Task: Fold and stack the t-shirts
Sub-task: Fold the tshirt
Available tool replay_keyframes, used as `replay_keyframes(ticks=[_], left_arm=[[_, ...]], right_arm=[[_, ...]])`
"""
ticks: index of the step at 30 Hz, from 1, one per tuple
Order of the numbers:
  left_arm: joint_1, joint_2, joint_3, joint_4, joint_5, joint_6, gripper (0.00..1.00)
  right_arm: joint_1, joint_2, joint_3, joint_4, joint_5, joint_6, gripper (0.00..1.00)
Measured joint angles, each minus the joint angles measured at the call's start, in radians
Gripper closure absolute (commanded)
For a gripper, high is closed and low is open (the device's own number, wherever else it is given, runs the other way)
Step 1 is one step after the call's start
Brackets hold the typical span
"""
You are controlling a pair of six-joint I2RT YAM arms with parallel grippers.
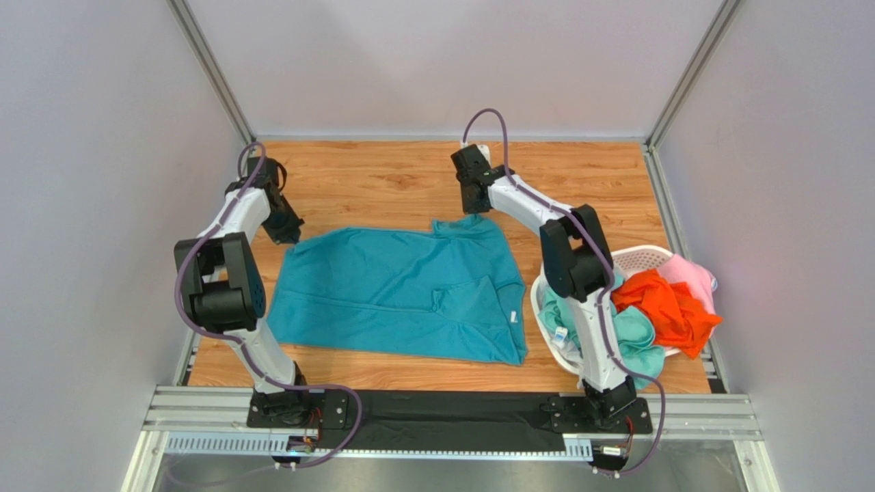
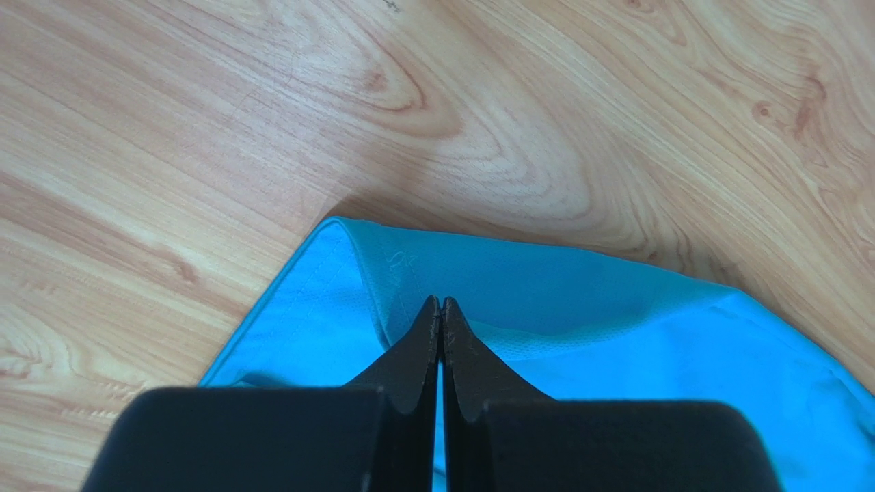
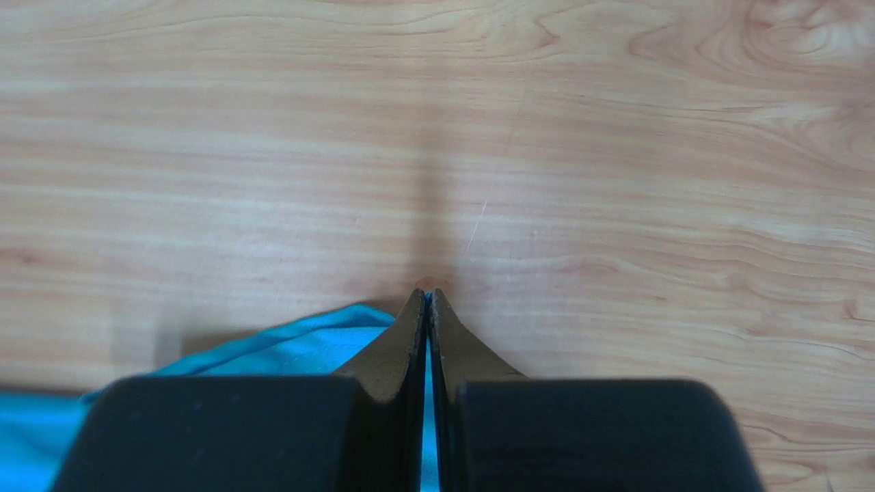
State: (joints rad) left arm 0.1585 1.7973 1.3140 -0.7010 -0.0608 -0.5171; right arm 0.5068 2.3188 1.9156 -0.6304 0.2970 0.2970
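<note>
A deep teal t-shirt lies spread on the wooden table, wrinkled near its right half. My left gripper is at the shirt's far left corner, jaws shut on a pinch of the teal cloth at the tips. At the far right corner my right gripper is shut too, with a strip of teal cloth caught between its fingers. Other t-shirts, orange, mint green and pink, are heaped in the basket.
A white perforated laundry basket stands at the right edge beside the right arm. Bare wood stretches behind the shirt to the back wall. Grey walls close in on both sides.
</note>
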Motion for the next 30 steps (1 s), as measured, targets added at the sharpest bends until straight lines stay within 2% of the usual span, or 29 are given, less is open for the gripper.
replay_keyframes(ticks=[10, 18, 30], left_arm=[[0.000, -0.094, -0.053, 0.014, -0.013, 0.004, 1.00], [0.000, -0.200, -0.142, 0.018, -0.056, 0.003, 1.00], [0.005, -0.289, -0.214, 0.024, -0.121, 0.003, 1.00]], right_arm=[[0.082, -0.441, -0.412, 0.129, 0.006, -0.014, 1.00], [0.139, -0.686, -0.648, 0.141, 0.005, -0.009, 1.00], [0.196, -0.959, -0.835, 0.081, -0.016, 0.014, 1.00]])
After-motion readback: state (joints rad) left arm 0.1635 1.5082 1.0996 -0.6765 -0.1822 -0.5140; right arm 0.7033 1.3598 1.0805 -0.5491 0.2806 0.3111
